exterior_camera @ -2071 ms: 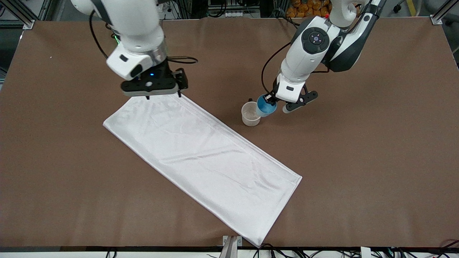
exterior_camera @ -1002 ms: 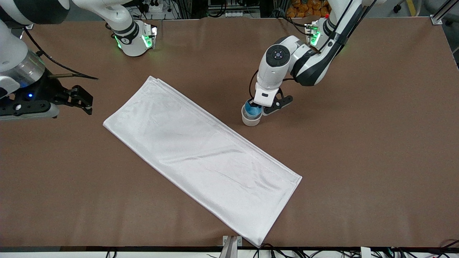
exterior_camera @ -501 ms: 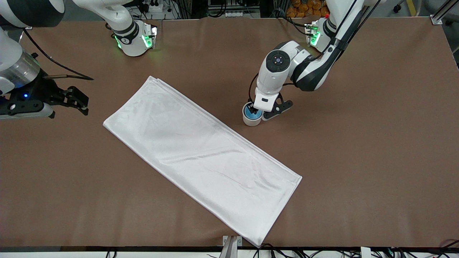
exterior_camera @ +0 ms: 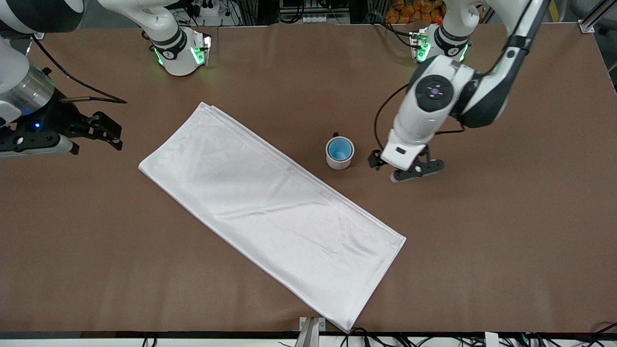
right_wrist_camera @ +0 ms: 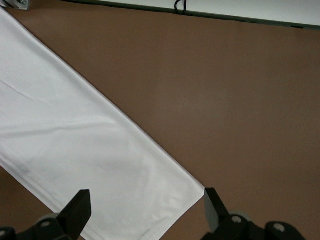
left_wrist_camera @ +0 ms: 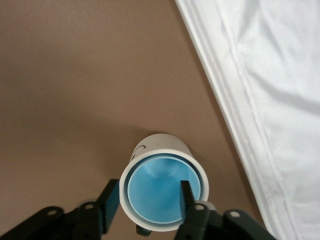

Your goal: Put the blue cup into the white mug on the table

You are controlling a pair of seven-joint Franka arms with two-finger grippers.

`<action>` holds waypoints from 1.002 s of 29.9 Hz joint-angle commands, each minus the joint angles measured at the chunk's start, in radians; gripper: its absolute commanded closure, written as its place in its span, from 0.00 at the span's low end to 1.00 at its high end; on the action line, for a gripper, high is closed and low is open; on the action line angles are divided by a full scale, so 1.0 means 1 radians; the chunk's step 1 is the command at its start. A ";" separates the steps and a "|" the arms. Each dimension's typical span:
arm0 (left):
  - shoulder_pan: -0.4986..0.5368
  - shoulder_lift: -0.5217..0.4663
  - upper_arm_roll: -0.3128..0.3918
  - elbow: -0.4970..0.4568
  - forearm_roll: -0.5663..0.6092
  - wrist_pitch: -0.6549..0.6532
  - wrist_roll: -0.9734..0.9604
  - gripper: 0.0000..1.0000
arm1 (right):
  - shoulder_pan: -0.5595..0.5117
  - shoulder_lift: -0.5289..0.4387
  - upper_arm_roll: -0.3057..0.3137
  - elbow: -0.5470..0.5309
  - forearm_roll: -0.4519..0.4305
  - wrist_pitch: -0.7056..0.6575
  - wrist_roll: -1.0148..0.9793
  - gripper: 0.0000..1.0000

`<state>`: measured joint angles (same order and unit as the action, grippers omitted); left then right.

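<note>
On the table (exterior_camera: 506, 231), the white cloth (exterior_camera: 270, 212) lies at 8 o'clock of the white mug (exterior_camera: 339, 163), which holds the blue cup (exterior_camera: 340, 149). Left gripper (exterior_camera: 407, 166), jaws apart, hangs at the mug's 3 o'clock; a sideways swing could topple it. Right gripper (exterior_camera: 96, 132) waits, jaws apart.

A robotics laboratory: two white Franka arms, the right arm (exterior_camera: 164, 33) and the left arm (exterior_camera: 448, 91), are mounted along one edge of a large brown table (exterior_camera: 506, 241), green status lights glowing at their bases. Aluminium framing (exterior_camera: 29, 19) stands at the table's corners, and black cables (exterior_camera: 366, 340) trail along the edge nearest the front camera. Racks of equipment and wiring (exterior_camera: 308, 12) fill the background above the tabletop, with no domestic furnishings in view.
</note>
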<state>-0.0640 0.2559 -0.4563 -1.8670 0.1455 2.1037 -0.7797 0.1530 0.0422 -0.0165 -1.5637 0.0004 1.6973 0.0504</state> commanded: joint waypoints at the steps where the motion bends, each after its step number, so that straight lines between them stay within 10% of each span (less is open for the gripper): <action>1: 0.156 -0.056 -0.015 -0.006 0.017 -0.057 0.324 0.00 | -0.020 -0.030 0.012 -0.024 0.021 -0.018 0.005 0.00; 30: 0.417 -0.204 -0.010 0.006 -0.076 -0.206 0.497 0.00 | -0.056 -0.041 0.012 -0.009 0.021 -0.053 -0.004 0.00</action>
<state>0.3414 0.0746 -0.4561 -1.8599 0.0901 1.9137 -0.2726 0.1262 0.0219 -0.0174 -1.5635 0.0019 1.6538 0.0514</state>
